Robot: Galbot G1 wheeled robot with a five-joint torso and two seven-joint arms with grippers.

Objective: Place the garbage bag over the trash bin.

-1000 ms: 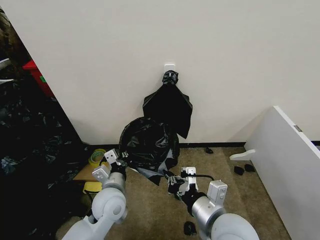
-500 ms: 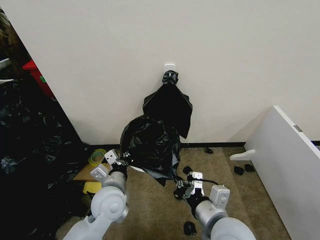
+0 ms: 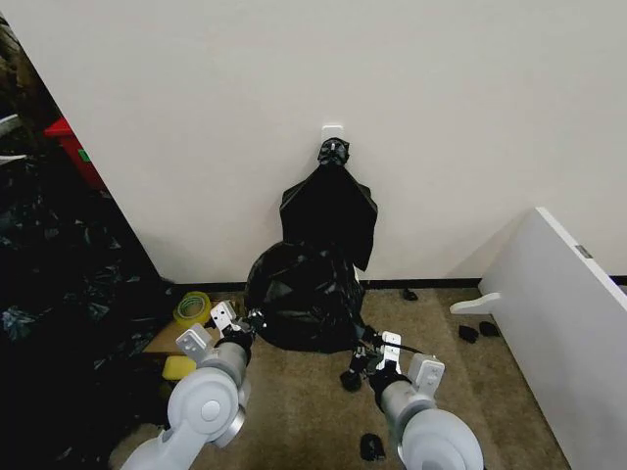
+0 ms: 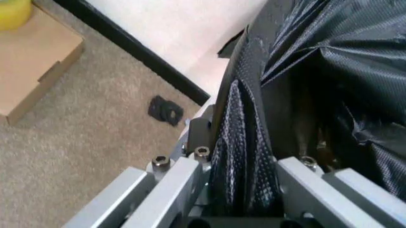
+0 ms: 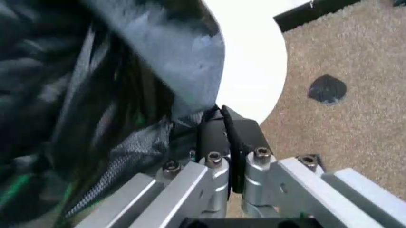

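The garbage bag (image 3: 302, 292), glossy crinkled black plastic, lies as a rounded dome over the trash bin against the wall. The bag hides the bin in the head view. A curved cream-white piece of the bin (image 5: 254, 71) shows beside the bag (image 5: 95, 71) in the right wrist view. My left gripper (image 3: 251, 321) is at the bag's lower left edge, shut on a fold of black film (image 4: 241, 133). At the bag's lower right edge, well above the carpet, my right gripper (image 3: 362, 345) is shut on the bag's hem (image 5: 209, 118).
A flat black bundle (image 3: 331, 211) hangs from a white hook (image 3: 333, 131) just above the bag. Black plastic sheeting (image 3: 59, 294) is heaped on the left. A cardboard box (image 3: 168, 339) and yellow tape roll (image 3: 192, 305) lie beside my left arm. A white panel (image 3: 563, 323) stands on the right.
The bag has come down from a raised, open shape into a low dome over the bin. My right gripper moved down and closer to the bag's base, still holding its edge.
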